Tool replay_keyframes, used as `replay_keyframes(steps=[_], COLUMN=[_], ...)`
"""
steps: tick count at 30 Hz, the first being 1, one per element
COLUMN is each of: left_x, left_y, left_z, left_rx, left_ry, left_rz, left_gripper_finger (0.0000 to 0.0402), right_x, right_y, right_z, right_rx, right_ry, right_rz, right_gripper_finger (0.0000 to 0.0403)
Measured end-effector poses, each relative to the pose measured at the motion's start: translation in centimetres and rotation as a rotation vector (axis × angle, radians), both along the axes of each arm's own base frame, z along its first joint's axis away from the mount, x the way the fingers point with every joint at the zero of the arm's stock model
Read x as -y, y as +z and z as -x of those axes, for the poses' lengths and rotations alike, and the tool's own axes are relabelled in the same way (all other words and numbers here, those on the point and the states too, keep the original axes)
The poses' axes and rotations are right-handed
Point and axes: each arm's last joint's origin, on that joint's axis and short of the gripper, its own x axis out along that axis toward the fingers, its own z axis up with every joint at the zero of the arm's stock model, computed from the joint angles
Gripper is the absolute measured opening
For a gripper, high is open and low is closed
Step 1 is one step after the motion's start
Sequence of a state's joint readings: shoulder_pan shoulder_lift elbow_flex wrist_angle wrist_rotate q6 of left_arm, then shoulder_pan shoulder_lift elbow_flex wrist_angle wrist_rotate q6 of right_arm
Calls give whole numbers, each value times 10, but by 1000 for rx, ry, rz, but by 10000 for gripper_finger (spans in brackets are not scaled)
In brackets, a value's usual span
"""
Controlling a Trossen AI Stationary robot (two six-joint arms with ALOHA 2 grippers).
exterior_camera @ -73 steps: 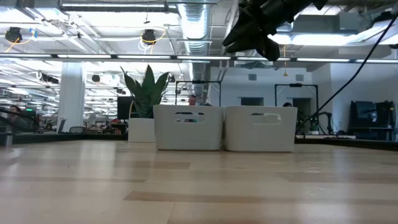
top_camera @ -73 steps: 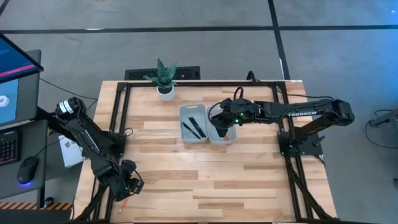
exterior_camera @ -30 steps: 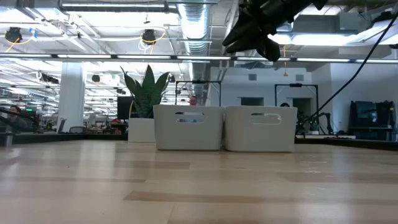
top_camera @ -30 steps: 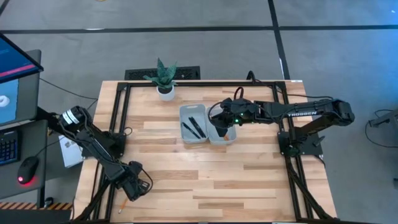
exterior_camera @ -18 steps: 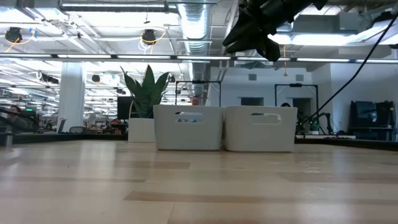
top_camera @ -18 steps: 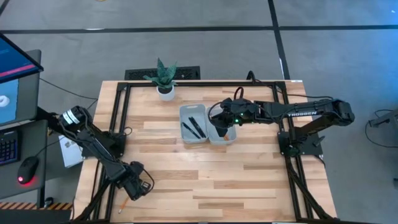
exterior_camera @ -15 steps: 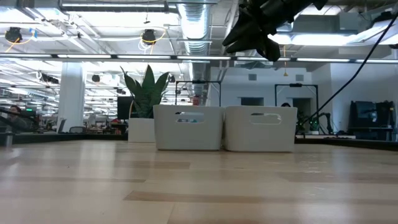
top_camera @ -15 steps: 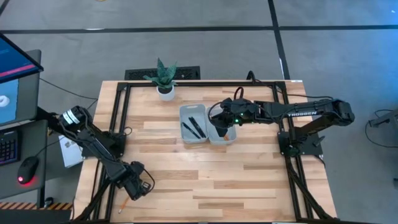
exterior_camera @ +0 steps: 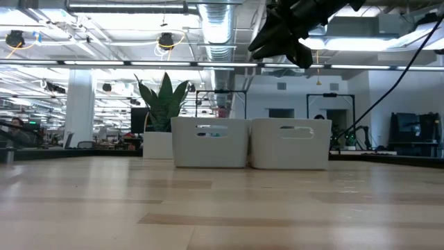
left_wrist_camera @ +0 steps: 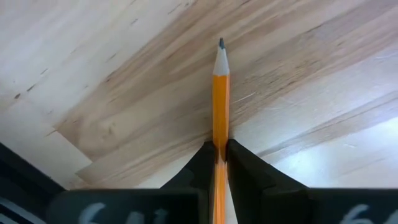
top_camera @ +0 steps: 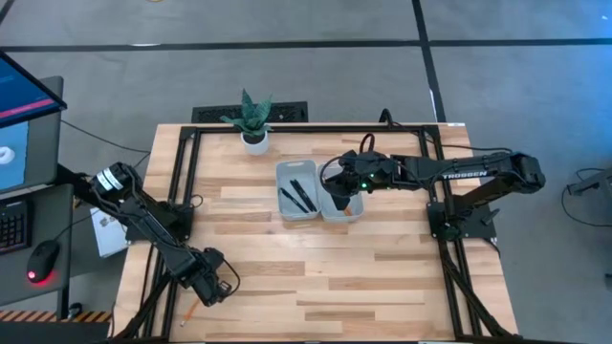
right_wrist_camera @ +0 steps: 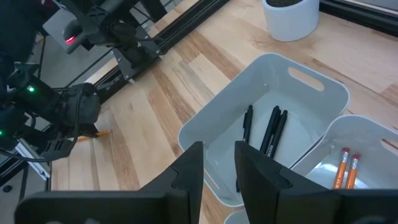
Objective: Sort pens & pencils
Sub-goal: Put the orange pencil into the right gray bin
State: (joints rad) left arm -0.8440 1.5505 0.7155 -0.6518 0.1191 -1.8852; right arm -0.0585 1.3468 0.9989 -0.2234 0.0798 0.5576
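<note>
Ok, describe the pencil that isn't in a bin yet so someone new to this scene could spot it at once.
Start at the wooden table and go to its near-left corner, far from the two white bins. The left hand is shut on an orange pencil there, point forward. It is the only pencil outside the bins; two other pencils lie in one bin.

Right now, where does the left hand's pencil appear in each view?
High view: pencil at the table's front-left corner.
Low view: absent.
Left wrist view: between the fingers, tip forward.
Right wrist view: orange stub beside the left hand.
Shared landmark: the left hand gripping it.
</note>
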Motion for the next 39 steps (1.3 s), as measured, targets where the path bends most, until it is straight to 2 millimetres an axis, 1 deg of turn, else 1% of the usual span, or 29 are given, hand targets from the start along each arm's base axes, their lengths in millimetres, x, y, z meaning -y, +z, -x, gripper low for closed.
replay_keyframes(steps=[11,16,21,24,28,39], left_x=[0,3,0,-2,-9,-24], left_y=[0,7,15,21,28,40], left_z=[0,-5,-16,-22,-35,-57], left_rx=[16,54,158,178,189,204], left_ry=[-69,-116,-123,-140,-180,-270], left_rz=[-8,-27,-145,-170,-185,-169], left_gripper_finger=[20,20,20,20,20,20], right_x=[0,0,0,0,0,0], right_y=[0,0,0,0,0,0], right_z=[0,0,0,0,0,0], right_rx=[-1,-1,-1,-1,-1,-1], right_ry=[4,4,4,4,4,4], right_rz=[6,6,6,6,6,6], right_gripper_finger=[113,113,113,113,113,113])
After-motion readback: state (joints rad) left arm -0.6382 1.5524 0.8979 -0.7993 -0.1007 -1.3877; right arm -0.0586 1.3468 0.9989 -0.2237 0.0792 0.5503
